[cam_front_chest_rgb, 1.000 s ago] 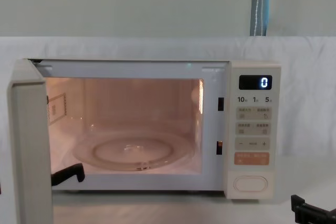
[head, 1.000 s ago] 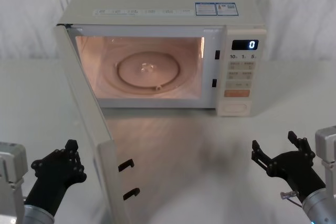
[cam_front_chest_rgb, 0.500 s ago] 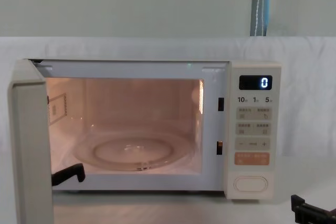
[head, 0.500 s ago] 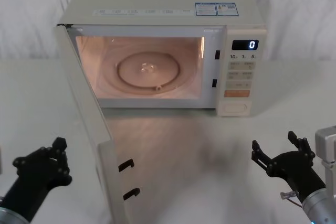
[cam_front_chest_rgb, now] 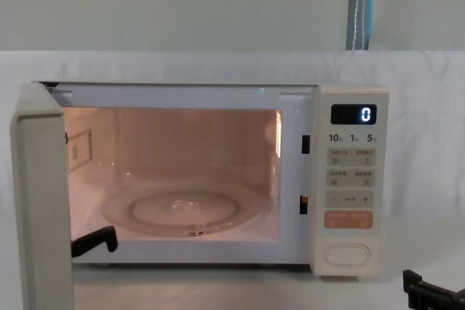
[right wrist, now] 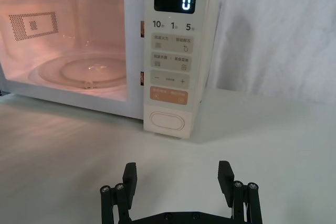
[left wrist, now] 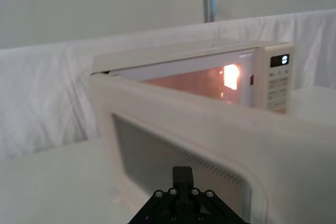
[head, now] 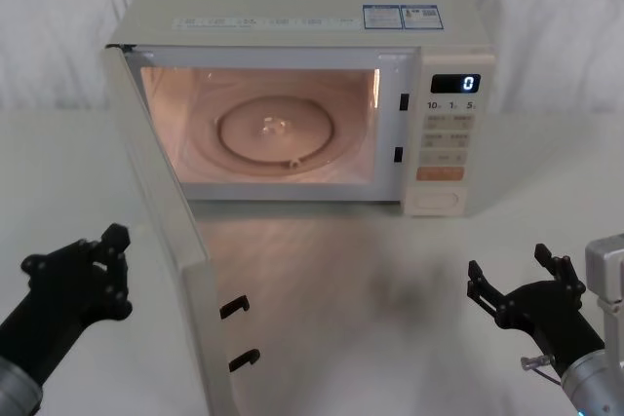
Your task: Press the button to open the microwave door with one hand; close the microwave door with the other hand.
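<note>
On the white table [head: 322, 270], at the near left, the left hand [head: 78, 275] is hovering just outside the microwave door [head: 166, 241], apart from it; its fingers are closed together and grasping nothing. In the left wrist view the door's outer face with its dark window [left wrist: 178, 166] is lying close ahead of that hand. The door is standing swung wide open on its left hinge, edge toward the robot, two black latch hooks [head: 239, 333] showing. Behind it, the microwave [head: 302, 7] is sitting with its cavity lit and the glass turntable [head: 278, 133] bare. At its right, the display [cam_front_chest_rgb: 354, 114] is reading "0", and the oval button [right wrist: 165, 120] is sitting lowest on the panel. At the near right, the right hand [head: 517, 284] is resting low, fingers released, well apart from the button.
</note>
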